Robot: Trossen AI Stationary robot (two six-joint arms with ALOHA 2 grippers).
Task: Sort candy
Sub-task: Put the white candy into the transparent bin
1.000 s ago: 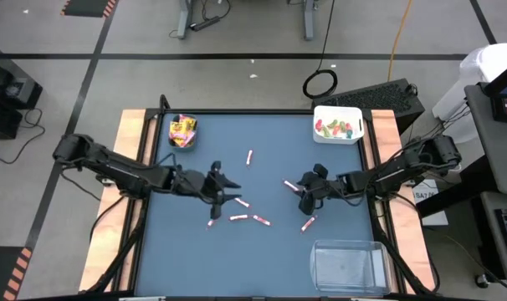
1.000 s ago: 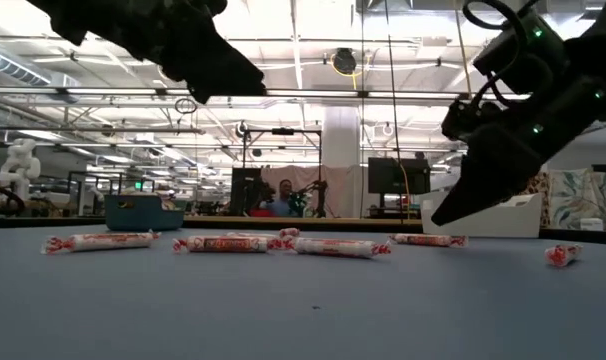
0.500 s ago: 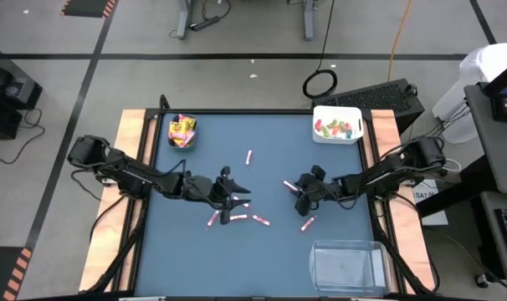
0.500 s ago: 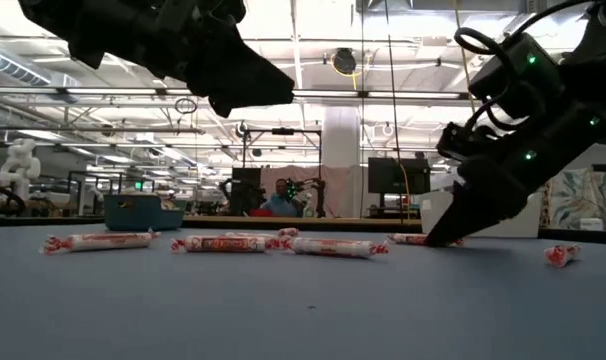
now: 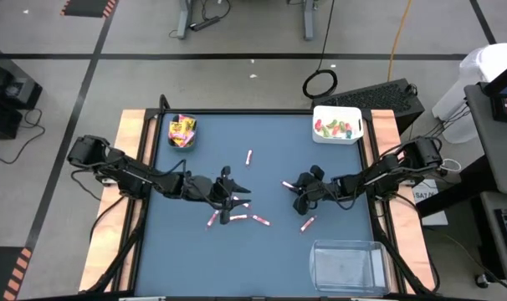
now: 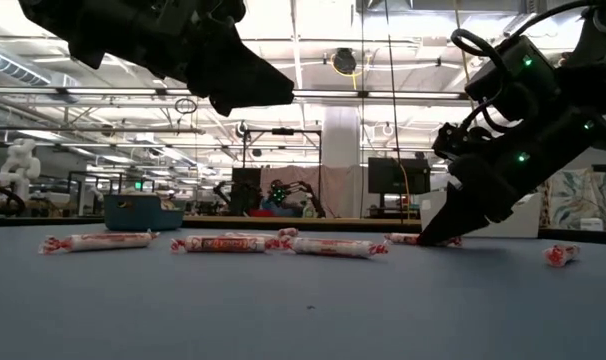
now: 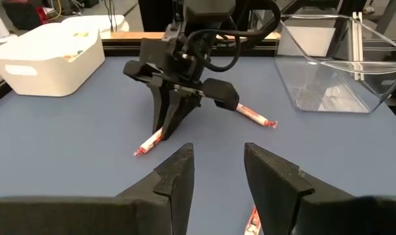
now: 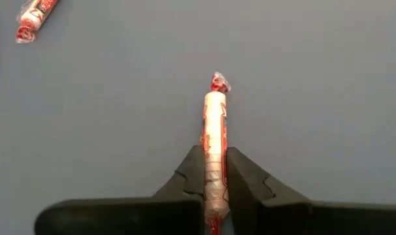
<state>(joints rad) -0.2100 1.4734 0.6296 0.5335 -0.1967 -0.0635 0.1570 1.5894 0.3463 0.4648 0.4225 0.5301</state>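
Several thin pink-white candy sticks lie flat on the blue table: one far of centre (image 5: 249, 156), a cluster (image 5: 237, 217) near the middle, one (image 5: 308, 223) to the right. My right gripper (image 5: 294, 189) is down at the table, shut on another stick (image 8: 214, 117). My left gripper (image 7: 214, 176) hangs open above the cluster, left of centre, touching nothing. A teal bin (image 5: 182, 131) with yellow packets stands at the far left. My right gripper pinches the stick's two long sides (image 8: 214, 140) between its two fingers, at the end nearer the gripper. The fingers slant down from the table's right side and lie along the stick. The stick lies on the table, its free twisted end (image 8: 218, 83) pointing away.
A white bin (image 5: 338, 124) with green and red pieces stands at the far right corner. A clear bin (image 5: 347, 263) stands at the near right. Bare blue table lies along the near edge and the left side.
My right gripper has sunk to the table and shut on the candy stick under it. My left gripper has moved toward the table's right edge and a little down, over the cluster, then held still. No candy has shifted.
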